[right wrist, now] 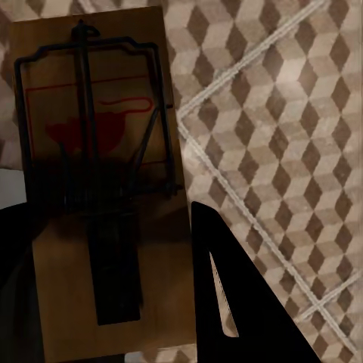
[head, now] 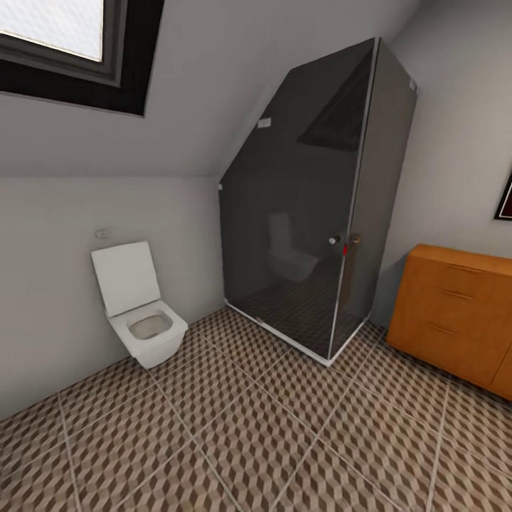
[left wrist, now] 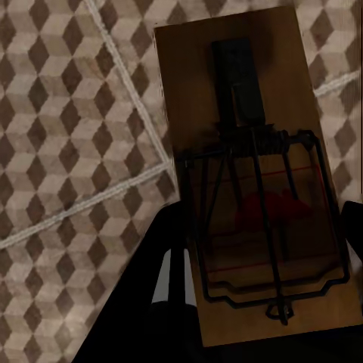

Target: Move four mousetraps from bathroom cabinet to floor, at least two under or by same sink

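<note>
My left gripper [left wrist: 261,227] is shut on a mousetrap [left wrist: 181,91], a brown wooden board with a black wire bar and a red mark, held between its black fingers [left wrist: 168,280]. Beneath it lies the bathroom floor [left wrist: 68,113] of cube-pattern tiles. My right gripper [right wrist: 102,219] is shut on a second mousetrap [right wrist: 151,249] of the same kind, one finger [right wrist: 227,302] beside it, over the floor [right wrist: 287,113]. In the head view the tiled floor [head: 249,427] spreads ahead. The sink is out of view.
A white wall-hung toilet [head: 142,313] stands at the left wall. A dark glass shower enclosure [head: 320,213] fills the far corner. An orange wooden cabinet [head: 455,320] with drawers stands at the right. A window [head: 64,43] sits in the sloped ceiling.
</note>
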Robot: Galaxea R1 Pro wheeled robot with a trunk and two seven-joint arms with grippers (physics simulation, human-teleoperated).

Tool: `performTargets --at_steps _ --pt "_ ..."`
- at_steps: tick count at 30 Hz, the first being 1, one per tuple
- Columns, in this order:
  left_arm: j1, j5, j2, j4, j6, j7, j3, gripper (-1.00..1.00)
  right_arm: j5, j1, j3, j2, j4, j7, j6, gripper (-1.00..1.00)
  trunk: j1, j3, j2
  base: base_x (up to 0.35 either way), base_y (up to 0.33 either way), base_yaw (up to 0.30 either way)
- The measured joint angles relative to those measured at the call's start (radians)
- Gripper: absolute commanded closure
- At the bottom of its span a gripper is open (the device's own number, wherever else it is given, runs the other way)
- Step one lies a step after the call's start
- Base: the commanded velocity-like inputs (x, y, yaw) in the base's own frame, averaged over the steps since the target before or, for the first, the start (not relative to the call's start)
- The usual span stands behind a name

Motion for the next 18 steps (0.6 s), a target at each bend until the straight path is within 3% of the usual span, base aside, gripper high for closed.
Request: performTargets --at_steps 18 --pt "0.000 0.000 0.000 0.000 0.000 0.000 0.000 1.00 -0.001 0.000 -0.001 0.001 0.000 -0.001 0.004 1.00 0.000 0.000 0.000 0.323 0.000 0.000"
